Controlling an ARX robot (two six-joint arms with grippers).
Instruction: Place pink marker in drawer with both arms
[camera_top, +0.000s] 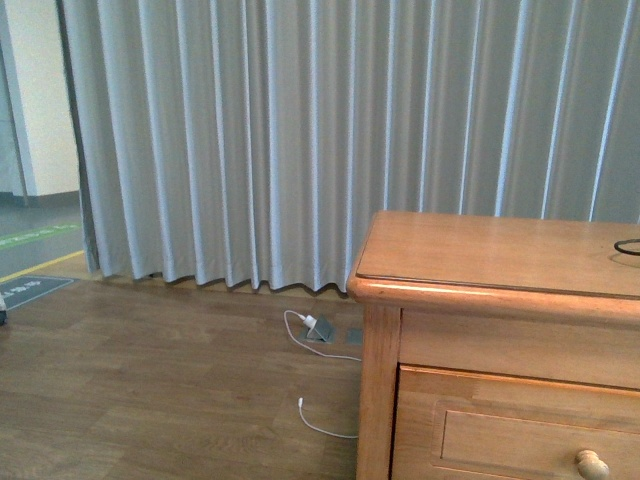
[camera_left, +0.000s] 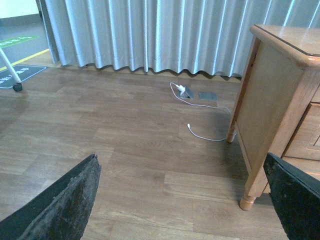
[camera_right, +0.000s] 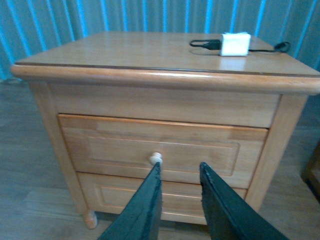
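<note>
The pink marker is out of view in all three views. The drawer (camera_right: 200, 150) is the upper one in the honey-coloured dresser (camera_top: 480, 255), shut, with a round pale knob (camera_right: 156, 158). In the front view only its corner (camera_top: 520, 430) and knob (camera_top: 591, 463) show at the lower right. My right gripper (camera_right: 180, 167) hangs open in front of the drawer, nothing between its fingers, and one fingertip (camera_right: 157, 169) lies just below the knob. Over the wooden floor to the left of the dresser, my left gripper (camera_left: 180, 162) is open wide and empty.
A white box (camera_right: 235, 44) with a black cable lies on the dresser top. A second drawer (camera_right: 150, 197) sits below the first. A white cable (camera_left: 200, 132) and floor socket (camera_left: 207, 95) lie near the dresser leg (camera_left: 248, 200). Grey curtains (camera_top: 300, 130) hang behind.
</note>
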